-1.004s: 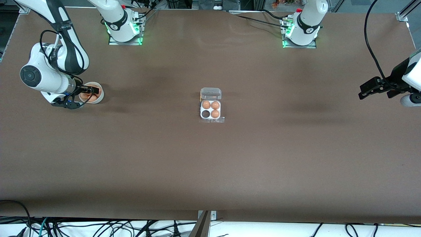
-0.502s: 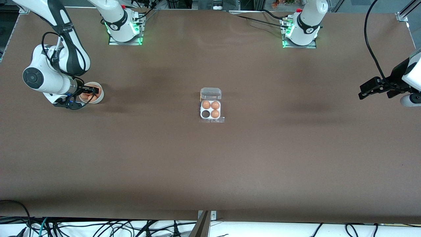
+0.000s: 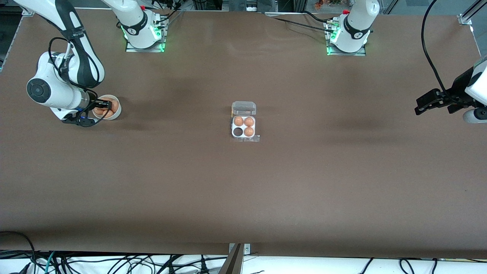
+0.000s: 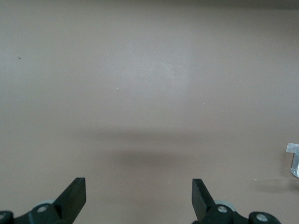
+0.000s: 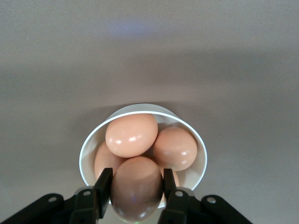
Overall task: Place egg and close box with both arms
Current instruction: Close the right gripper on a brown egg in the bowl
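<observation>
The box (image 3: 244,127) sits mid-table with its clear lid (image 3: 244,108) open; three brown eggs fill it and one cell nearer the front camera is empty. My right gripper (image 3: 103,105) is over the round white bowl (image 3: 116,111) at the right arm's end, shut on a brown egg (image 5: 137,188) held just above the other eggs (image 5: 131,135) in the bowl (image 5: 88,149). My left gripper (image 3: 422,105) waits open and empty over bare table at the left arm's end. In the left wrist view its gripper (image 4: 139,196) shows only table between its fingers.
An edge of clear plastic (image 4: 293,158) shows at the border of the left wrist view. Both arm bases (image 3: 144,32) stand along the table edge farthest from the front camera. Cables hang below the table's near edge.
The right arm has shifted slightly, lowering the gripper a little and closing it on the egg at the bowl. The left arm has not moved.
</observation>
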Available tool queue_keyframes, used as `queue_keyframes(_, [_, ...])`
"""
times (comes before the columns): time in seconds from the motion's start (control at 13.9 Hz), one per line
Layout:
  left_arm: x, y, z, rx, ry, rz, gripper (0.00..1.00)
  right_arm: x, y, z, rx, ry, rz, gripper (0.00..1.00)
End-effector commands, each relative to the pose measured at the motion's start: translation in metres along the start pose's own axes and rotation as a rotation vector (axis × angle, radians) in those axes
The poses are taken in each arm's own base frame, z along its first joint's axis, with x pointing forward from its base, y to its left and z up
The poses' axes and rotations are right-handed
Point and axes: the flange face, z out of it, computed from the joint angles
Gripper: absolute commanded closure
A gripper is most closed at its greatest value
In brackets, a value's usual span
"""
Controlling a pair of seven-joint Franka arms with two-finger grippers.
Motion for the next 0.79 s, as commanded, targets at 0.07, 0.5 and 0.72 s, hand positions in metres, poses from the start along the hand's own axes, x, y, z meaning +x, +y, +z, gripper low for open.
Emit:
queue_keyframes(0.07, [0.003,-0.001,-0.006,-0.010,-0.006,0.007,0.00,0.001,0.002,-0.001,-0.009,0.003,-0.011,0.60])
queue_keyframes(0.5, [0.003,-0.001,-0.006,-0.011,-0.006,0.007,0.00,0.008,0.002,-0.024,-0.012,-0.036,-0.004,0.64])
queue_keyframes(0.72, [0.003,-0.001,-0.006,-0.012,-0.005,0.007,0.00,0.014,-0.001,-0.042,-0.017,-0.054,-0.006,0.66])
